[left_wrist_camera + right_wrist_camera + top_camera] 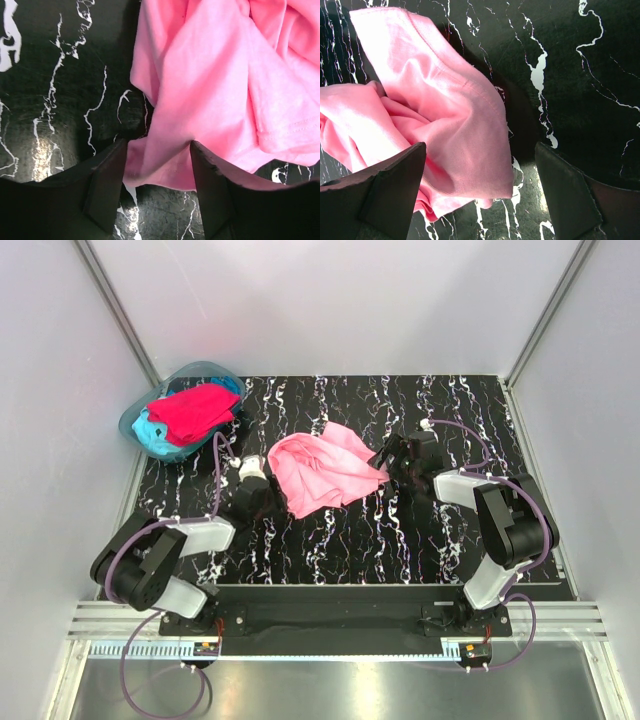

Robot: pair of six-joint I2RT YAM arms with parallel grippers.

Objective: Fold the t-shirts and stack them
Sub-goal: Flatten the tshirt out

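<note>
Closest to the lens on the left wrist, the left gripper [157,175] has its two dark fingers standing partly apart, with a lip of the light pink t-shirt [215,75] lying in the gap. Nothing looks pinched, though I can't quite tell whether the cloth brushes either pad. On the right wrist view the right gripper [480,187] is spread about as wide as it goes and holds nothing; a rumpled fold of the shirt lies between its fingers, nearer the one at lower left of the frame. From overhead the light pink t-shirt sits bunched in the middle of the black marbled table [350,540], with a gripper at its left edge and one at its right. The crimson t-shirt [190,408] rests on the turquoise t-shirt [150,432] in the translucent tub [127,423] at upper left. I'd judge folding hasn't properly begun and the step in hand is opening the pink one out flat. To do that well, each gripper should close on a single layer at an outer edge, hem or sleeve, not a wad of folds. Then they should draw apart evenly and low over the table so the fabric spreads rather than twists. Closing on the thick bunch by the right gripper would likely drag the whole heap.
</note>
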